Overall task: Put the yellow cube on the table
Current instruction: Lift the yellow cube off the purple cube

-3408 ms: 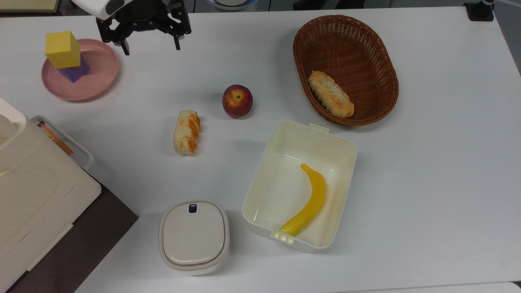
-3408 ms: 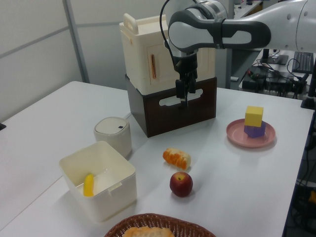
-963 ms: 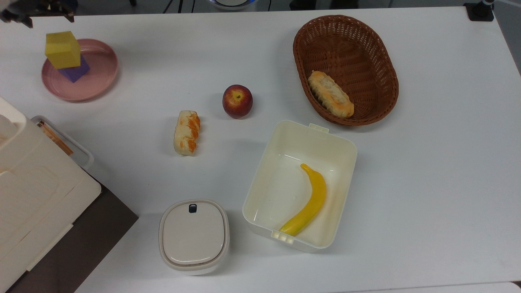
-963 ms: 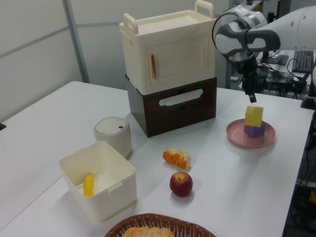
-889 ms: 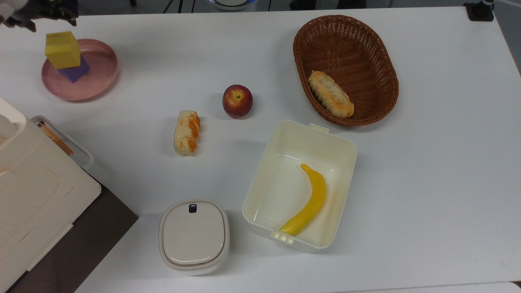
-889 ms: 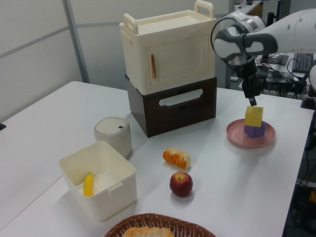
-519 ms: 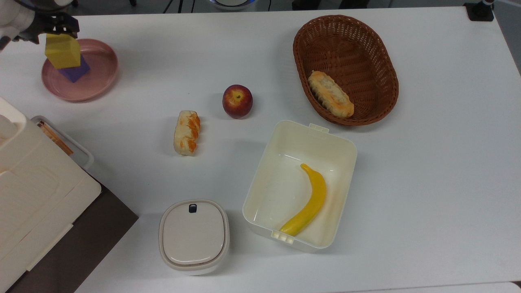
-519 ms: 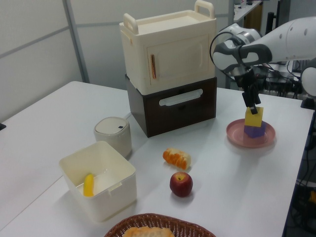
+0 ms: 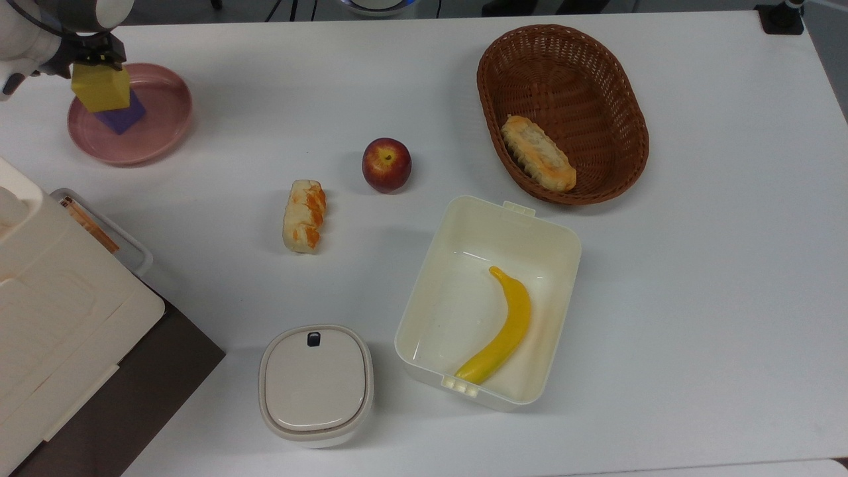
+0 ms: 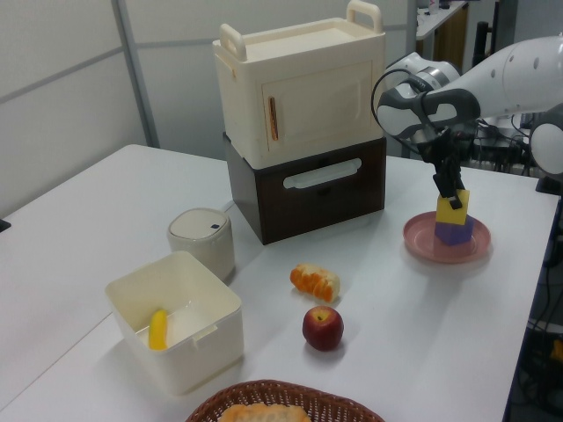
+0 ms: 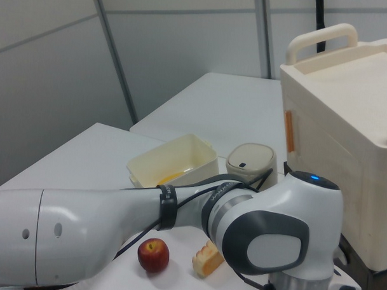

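The yellow cube stands on a purple cube in the round pink plate, at the far left of the top view. My gripper has come down from above onto the yellow cube and covers its upper part. The cube still rests on the purple one. The white table spreads out around the plate. In the right view my arm takes up the foreground.
An apple and a bread piece lie mid-table. A wicker basket holds another bread. An open cream box holds a banana. A lidded container and a cream-and-brown cabinet stand near the top view's lower left.
My gripper has travelled from mid-table to above the plate and sunk onto the yellow cube. The cube and everything else have stayed in place.
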